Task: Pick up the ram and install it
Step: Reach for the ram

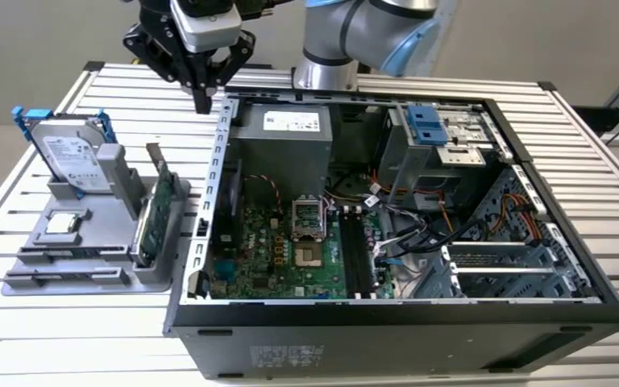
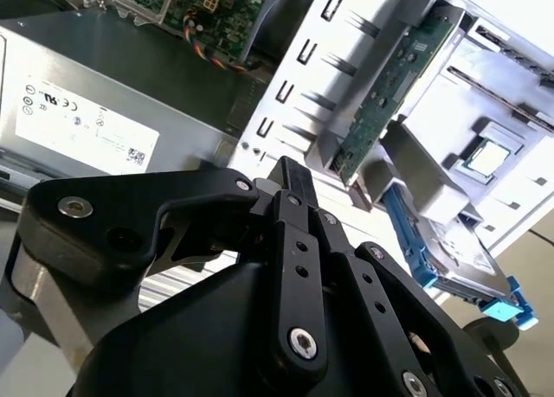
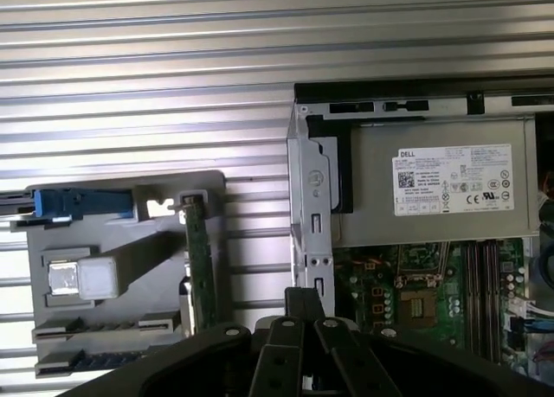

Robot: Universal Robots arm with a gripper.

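A thin dark stick that looks like the ram (image 1: 68,279) lies edge-on in the outermost slot of the grey holder (image 1: 94,242), at the exterior view's left. The first wrist view shows this ram (image 3: 104,360) as a dark strip. My gripper (image 1: 202,103) hangs high over the table by the far left corner of the open computer case (image 1: 396,322), well away from the ram. Its fingers are shut with nothing between them, as both wrist views show for the gripper (image 2: 290,168) (image 3: 303,295). The motherboard (image 1: 288,250) lies exposed inside the case.
The holder also carries a silver hard drive with blue rails (image 1: 73,157), a processor chip (image 1: 62,224) and an upright green expansion card (image 1: 154,222). Inside the case are the grey power supply (image 1: 283,133), a drive cage (image 1: 438,137) and loose cables (image 1: 406,234). The slatted table (image 1: 51,339) surrounds everything.
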